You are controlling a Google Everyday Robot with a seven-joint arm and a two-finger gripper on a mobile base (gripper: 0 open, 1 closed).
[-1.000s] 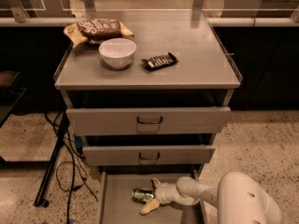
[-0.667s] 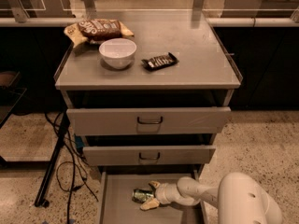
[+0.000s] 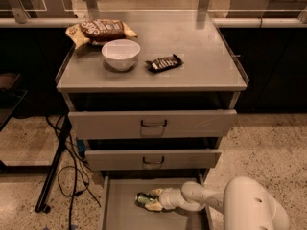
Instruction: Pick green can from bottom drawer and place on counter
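The green can lies on its side in the middle of the bottom drawer, below the table's front edge. The gripper reaches in from the right, its jaws still closing around the can's right end.

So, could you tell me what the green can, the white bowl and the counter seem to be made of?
Green can: likely thin metal, with glossy glints. White bowl: smooth, even white, perhaps ceramic or plastic. Counter: grey sheet metal with a dull brushed sheen. The tool is at the can in the bottom drawer.
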